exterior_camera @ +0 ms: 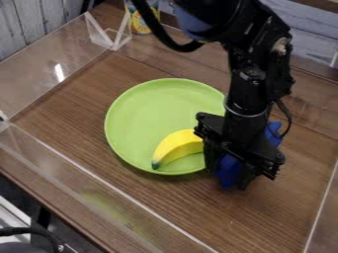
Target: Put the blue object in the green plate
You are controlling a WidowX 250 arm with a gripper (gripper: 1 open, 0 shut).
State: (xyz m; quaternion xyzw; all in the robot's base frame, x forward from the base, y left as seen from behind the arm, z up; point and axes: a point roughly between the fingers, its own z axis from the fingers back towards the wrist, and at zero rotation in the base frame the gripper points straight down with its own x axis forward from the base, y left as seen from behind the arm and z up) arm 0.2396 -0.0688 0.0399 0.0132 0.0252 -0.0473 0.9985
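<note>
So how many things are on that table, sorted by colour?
Green: 1, the green plate
Yellow: 1, the banana lying in the plate
Blue: 1, the blue object under the robot's hand
Total: 3

Counter [79,109]: dark brown wood-grain surface, enclosed by clear transparent walls [53,54] along its left, near and far edges. One yellow banana [179,148] lies near the counter's middle, curved, tips pointing roughly toward the near-left and the right. At the far edge, beyond the clear wall, sit a bent clear plastic stand [109,35] and a yellow item [138,20], the latter too cropped to identify.
</note>
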